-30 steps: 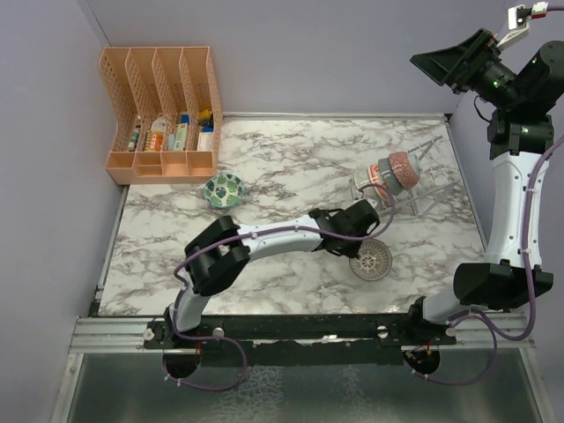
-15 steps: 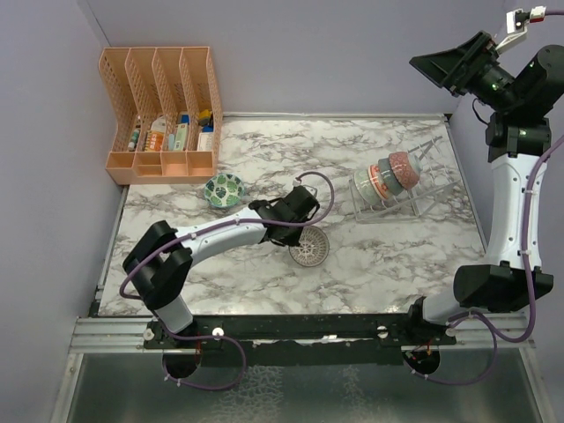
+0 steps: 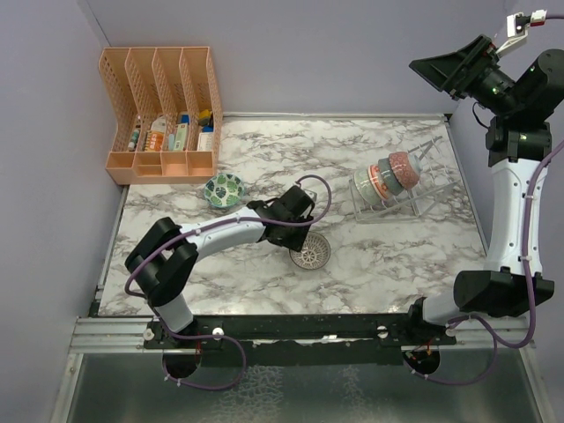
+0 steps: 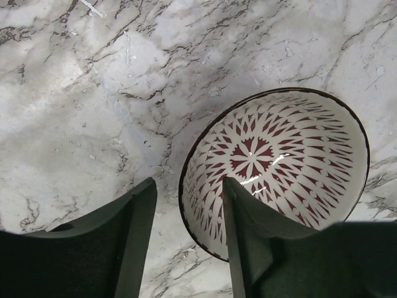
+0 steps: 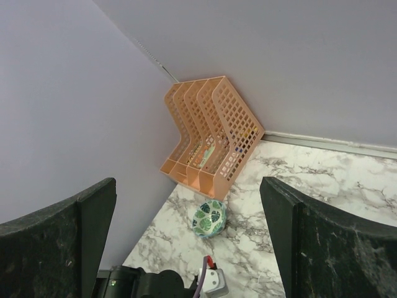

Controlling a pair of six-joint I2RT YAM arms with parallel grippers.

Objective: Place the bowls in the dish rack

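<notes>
- Left wrist view: left gripper (image 4: 186, 194) part-open, fingers astride rim of lattice bowl (image 4: 273, 167), not clamping; bowl upright on marble table (image 4: 74, 93).
- Top view only: dish rack (image 3: 421, 196) at right, well apart, several racked bowls (image 3: 386, 178) on edge inside.
- Right wrist view: right gripper (image 5: 188, 192) raised, wide open, empty; green-leaf bowl (image 5: 209, 218) near orange organizer (image 5: 208, 139).

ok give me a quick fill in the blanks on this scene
The lattice bowl sits upright on the marble ___.
The left gripper over its rim is ___.
The leaf bowl sits just in front of the orange ___.
The right gripper holds ___.
Missing: table; open; organizer; nothing.
</notes>
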